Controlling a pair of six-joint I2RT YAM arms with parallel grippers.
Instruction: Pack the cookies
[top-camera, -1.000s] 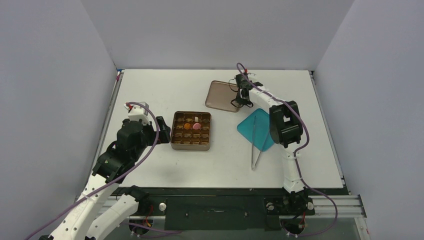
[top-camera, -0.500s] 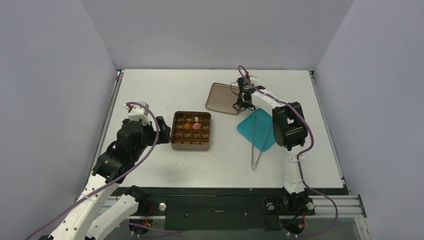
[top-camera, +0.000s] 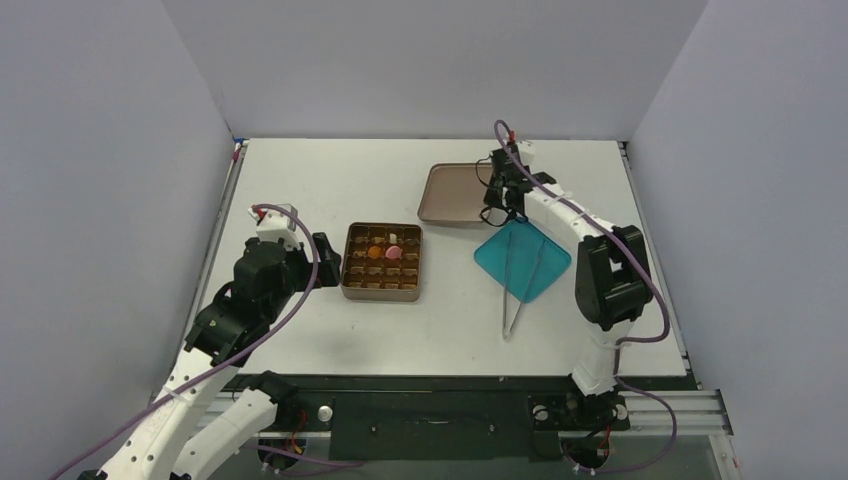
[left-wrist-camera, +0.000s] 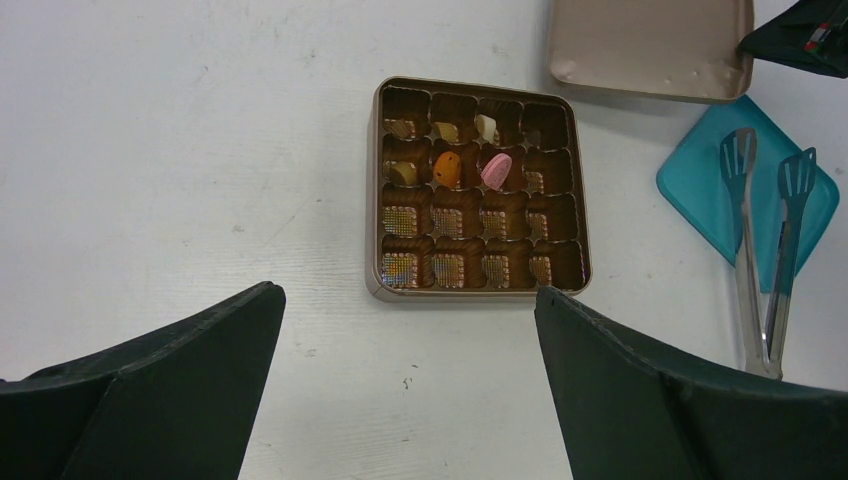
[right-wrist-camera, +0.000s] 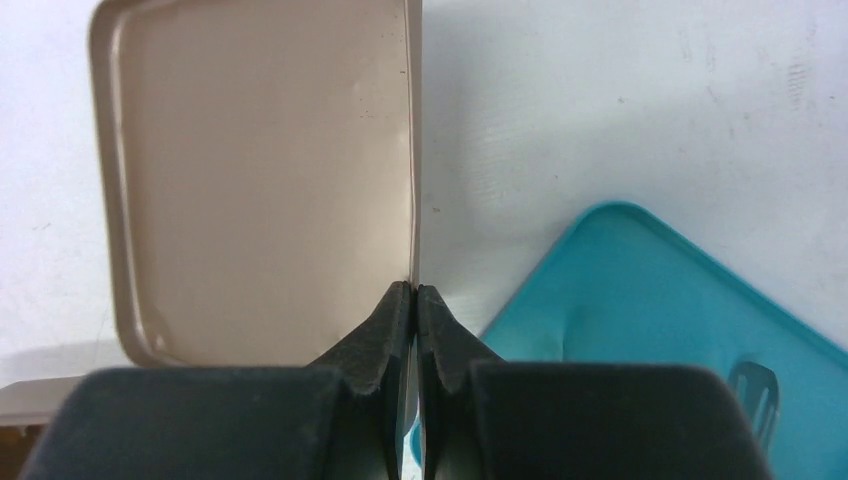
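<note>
The cookies lie in the upper cells of the square brown gridded tin (left-wrist-camera: 478, 293): an orange round (left-wrist-camera: 448, 168), a pink round (left-wrist-camera: 496, 170), a cream-white piece (left-wrist-camera: 486, 128) and small brown bits (left-wrist-camera: 403, 173). From above the tin (top-camera: 382, 297) sits mid-table. My left gripper (top-camera: 325, 258) hangs open just left of it, and its jaws (left-wrist-camera: 407, 290) frame the tin's near edge with nothing between them. The tan lid (top-camera: 455, 193) is held up off the table at the back. My right gripper (top-camera: 497, 208) is shut on the lid's right rim (right-wrist-camera: 412, 150), fingertips (right-wrist-camera: 414, 290) pinched together.
A teal square plate (top-camera: 522, 260) lies right of the tin, just in front of the lid, and is also seen in the right wrist view (right-wrist-camera: 650, 300). Metal tongs (top-camera: 510, 290) rest across the plate and onto the table. Grey walls enclose three sides.
The right arm has swung to the right, carrying the lid a short way right with it. The left arm and the tin have not moved.
</note>
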